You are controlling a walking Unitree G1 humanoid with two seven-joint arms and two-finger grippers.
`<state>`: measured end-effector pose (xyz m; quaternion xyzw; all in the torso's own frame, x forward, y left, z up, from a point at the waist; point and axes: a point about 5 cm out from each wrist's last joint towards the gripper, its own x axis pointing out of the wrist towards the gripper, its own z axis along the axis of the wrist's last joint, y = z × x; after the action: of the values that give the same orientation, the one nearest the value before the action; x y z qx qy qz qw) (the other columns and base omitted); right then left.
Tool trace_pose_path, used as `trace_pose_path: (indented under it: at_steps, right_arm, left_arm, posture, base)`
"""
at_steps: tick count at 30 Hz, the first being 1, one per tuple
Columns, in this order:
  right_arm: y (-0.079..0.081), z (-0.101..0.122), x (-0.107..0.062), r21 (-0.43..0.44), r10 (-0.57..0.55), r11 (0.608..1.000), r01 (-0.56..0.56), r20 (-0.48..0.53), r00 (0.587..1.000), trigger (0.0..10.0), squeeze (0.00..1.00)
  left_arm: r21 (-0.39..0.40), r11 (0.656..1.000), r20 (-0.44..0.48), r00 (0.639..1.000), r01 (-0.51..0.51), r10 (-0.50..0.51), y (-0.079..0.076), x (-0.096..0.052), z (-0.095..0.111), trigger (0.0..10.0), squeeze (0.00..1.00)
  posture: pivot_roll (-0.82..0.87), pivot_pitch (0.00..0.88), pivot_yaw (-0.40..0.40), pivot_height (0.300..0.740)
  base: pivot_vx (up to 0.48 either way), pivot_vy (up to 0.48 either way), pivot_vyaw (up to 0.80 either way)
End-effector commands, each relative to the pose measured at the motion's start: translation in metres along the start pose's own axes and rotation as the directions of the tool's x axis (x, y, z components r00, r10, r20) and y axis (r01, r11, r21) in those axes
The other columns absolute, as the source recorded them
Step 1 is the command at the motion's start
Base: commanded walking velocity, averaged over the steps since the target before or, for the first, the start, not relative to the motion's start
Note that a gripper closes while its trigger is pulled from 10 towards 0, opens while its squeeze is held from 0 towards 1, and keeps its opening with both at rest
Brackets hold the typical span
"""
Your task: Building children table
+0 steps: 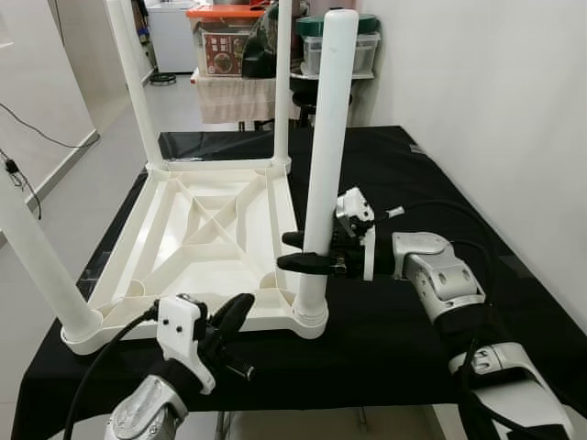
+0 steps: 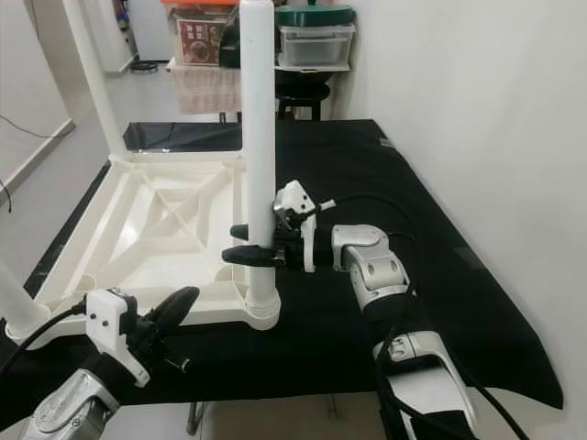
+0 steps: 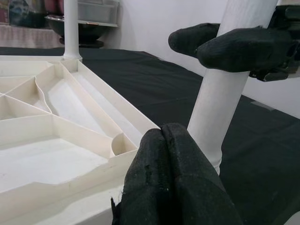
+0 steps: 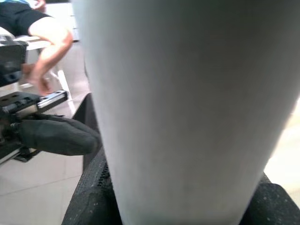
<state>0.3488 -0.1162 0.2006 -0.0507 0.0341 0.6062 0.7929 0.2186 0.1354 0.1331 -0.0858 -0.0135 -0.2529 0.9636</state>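
Observation:
A white children's table top (image 1: 211, 229) lies upside down on the black-covered table (image 1: 422, 174), with white legs standing up at its corners. My right gripper (image 1: 299, 252) is shut on the near right leg (image 1: 326, 137), low down, just above its corner socket (image 1: 312, 316). That leg looms close in the right wrist view (image 4: 187, 108). My left gripper (image 1: 237, 313) is shut and holds nothing. It hovers at the front rim of the table top, just left of that socket, with its fingertips (image 3: 173, 178) pressed together.
Other legs stand at the near left (image 1: 37, 266), far left (image 1: 133, 82) and far right (image 1: 282, 82) corners. Storage boxes (image 1: 225, 37) and a towel-covered stand sit behind the table. A white wall runs along the right. A person's limb (image 4: 47, 37) is nearby.

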Motion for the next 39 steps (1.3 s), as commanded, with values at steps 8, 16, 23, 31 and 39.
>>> trace_pose_path:
  at_steps: [8,16,23,31,39]
  right_arm:
    - [0.038,-0.053,0.028,0.091,-0.56,0.816,0.571,-0.125,0.819,0.0,0.0]
    - [0.034,-0.059,0.032,0.114,-0.591,0.787,0.606,-0.141,0.794,0.0,0.0]
    - [0.033,-0.035,0.038,0.121,-0.566,0.817,0.564,-0.024,0.824,10.0,1.0]
    - [0.021,-0.004,0.04,0.04,-0.379,0.926,0.376,0.094,0.921,10.0,1.0]
    - [0.01,0.004,0.038,-0.056,-0.193,0.979,0.196,0.056,0.98,10.0,0.0]
  left_arm:
    - [0.011,1.0,0.0,1.0,0.001,-0.001,0.003,-0.001,0.0,10.0,0.0]
    - [0.021,0.999,-0.012,1.0,0.026,-0.025,0.005,0.004,-0.003,10.0,0.0]
    - [0.02,1.0,-0.008,1.0,0.009,-0.009,0.006,0.004,-0.005,10.0,0.0]
    - [0.019,1.0,-0.013,1.0,0.019,-0.019,0.006,0.005,-0.006,10.0,0.0]
    - [0.022,1.0,-0.01,1.0,0.014,-0.014,0.005,0.005,-0.006,10.0,0.0]
  posture:
    - [-0.03,0.0,-0.033,0.74]
    - [-0.03,0.0,-0.028,0.74]
    - [-0.03,0.0,-0.03,0.74]
    - [-0.02,0.0,-0.028,0.74]
    - [-0.02,0.0,-0.031,0.74]
  base:
    - [0.0,0.0,0.0]
    - [0.0,0.0,0.0]
    - [0.0,0.0,0.0]
    - [0.0,0.0,0.0]
    - [0.0,0.0,0.0]
